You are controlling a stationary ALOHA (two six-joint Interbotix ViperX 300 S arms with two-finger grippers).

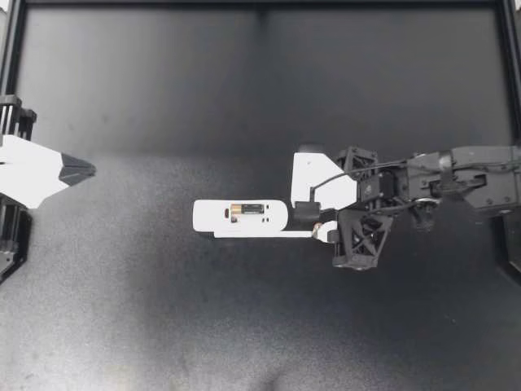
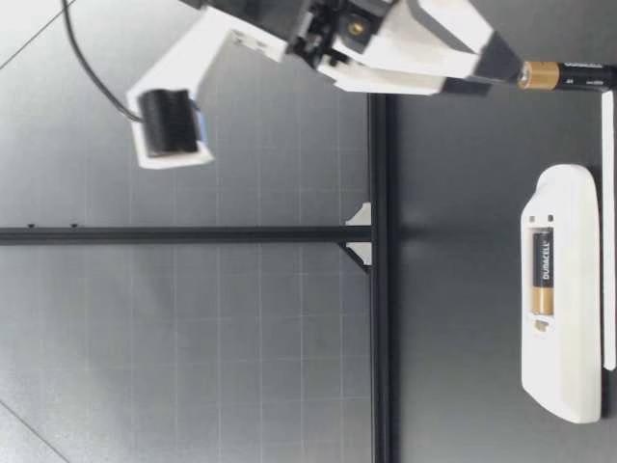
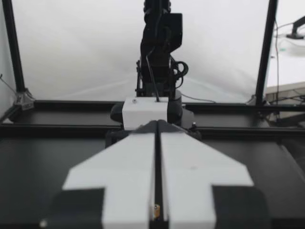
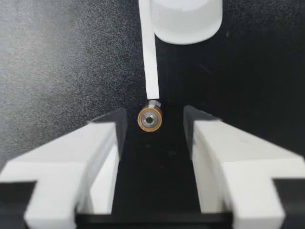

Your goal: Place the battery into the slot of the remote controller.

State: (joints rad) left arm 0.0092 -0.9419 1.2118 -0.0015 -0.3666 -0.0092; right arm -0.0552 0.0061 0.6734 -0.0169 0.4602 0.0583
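The white remote controller (image 1: 240, 218) lies face down mid-table with one battery (image 1: 247, 209) lying in its open slot; the low view shows the same remote (image 2: 564, 318) and seated battery (image 2: 543, 270). A second battery (image 2: 569, 75) stands upright on the table just off the remote's end. My right gripper (image 1: 312, 221) points down over it, open. In the right wrist view this battery (image 4: 149, 119) shows end-on between the fingers (image 4: 102, 143), with a gap on each side. My left gripper (image 1: 77, 169) rests shut at the table's left edge, holding nothing.
A thin white strip (image 4: 151, 62) lies along the remote's side, its end next to the upright battery. Black frame rails (image 1: 260, 4) border the dark table. Ahead of my left gripper (image 3: 157, 210) my right arm (image 3: 157, 47) shows across the table.
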